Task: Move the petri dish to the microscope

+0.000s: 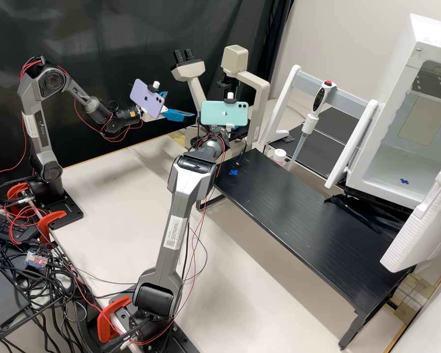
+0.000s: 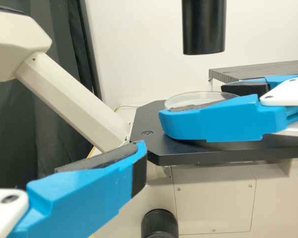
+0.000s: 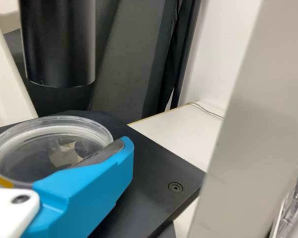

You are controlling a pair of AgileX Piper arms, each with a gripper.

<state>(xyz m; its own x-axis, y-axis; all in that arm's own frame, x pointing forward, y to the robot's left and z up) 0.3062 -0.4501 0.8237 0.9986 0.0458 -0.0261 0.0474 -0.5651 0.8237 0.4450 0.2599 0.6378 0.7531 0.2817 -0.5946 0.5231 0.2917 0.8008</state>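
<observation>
Dish (image 3: 20,148) between the 2 fingers of the right gripper (image 2: 193,103), which grips it over the microscope's black stage (image 3: 154,168); contact of dish base with stage: cannot tell. Black stand (image 1: 299,206), near to far: at this side of the microscope; blue cross (image 1: 233,172) on its top, at the microscope end. Left gripper (image 1: 180,106) open, 2 fingers parted, near the microscope (image 1: 258,86) on its eyepiece side; black tube (image 2: 203,29) upright above the stage, apart from the dish. Beyond the stand: white pot (image 1: 279,156); pipette (image 1: 323,98) hanging upright, slightly tilted, on its rack (image 1: 348,93); white box (image 1: 426,39), door open, a 2nd blue cross on its floor.
</observation>
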